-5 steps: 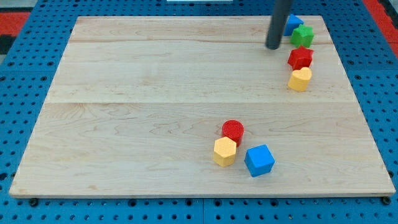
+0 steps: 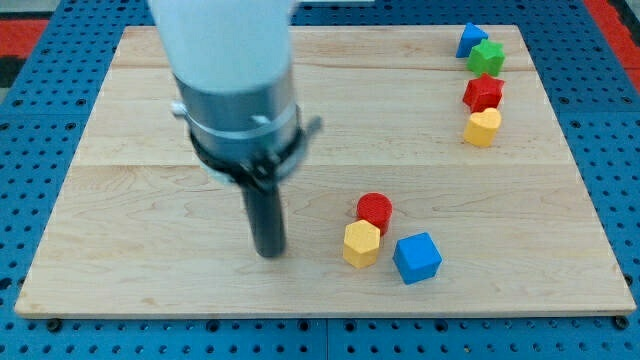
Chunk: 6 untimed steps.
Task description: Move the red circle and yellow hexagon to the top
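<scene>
The red circle [image 2: 375,211] sits in the lower middle of the wooden board [image 2: 150,220]. The yellow hexagon [image 2: 361,243] touches it just below and to its left. A blue cube [image 2: 416,257] lies right of the hexagon. My tip [image 2: 268,251] rests on the board to the left of the yellow hexagon, a short gap away and touching no block. The arm's white and grey body fills the upper left of the view.
At the view's top right stand a blue block [image 2: 470,39], a green block [image 2: 487,57], a red star-like block [image 2: 483,93] and a yellow heart-like block [image 2: 482,127], in a column. A blue pegboard surrounds the board.
My tip has moved from the top right, beside the blue and green blocks, down to the lower middle, left of the yellow hexagon. No block has moved.
</scene>
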Each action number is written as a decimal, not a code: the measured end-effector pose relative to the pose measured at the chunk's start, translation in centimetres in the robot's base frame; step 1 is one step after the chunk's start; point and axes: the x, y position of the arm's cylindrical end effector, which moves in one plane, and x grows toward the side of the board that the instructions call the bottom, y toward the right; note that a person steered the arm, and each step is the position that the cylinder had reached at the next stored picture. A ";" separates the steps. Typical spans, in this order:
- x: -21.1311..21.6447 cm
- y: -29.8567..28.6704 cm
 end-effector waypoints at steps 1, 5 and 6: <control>1.4 5.1; -5.8 6.1; -6.0 5.3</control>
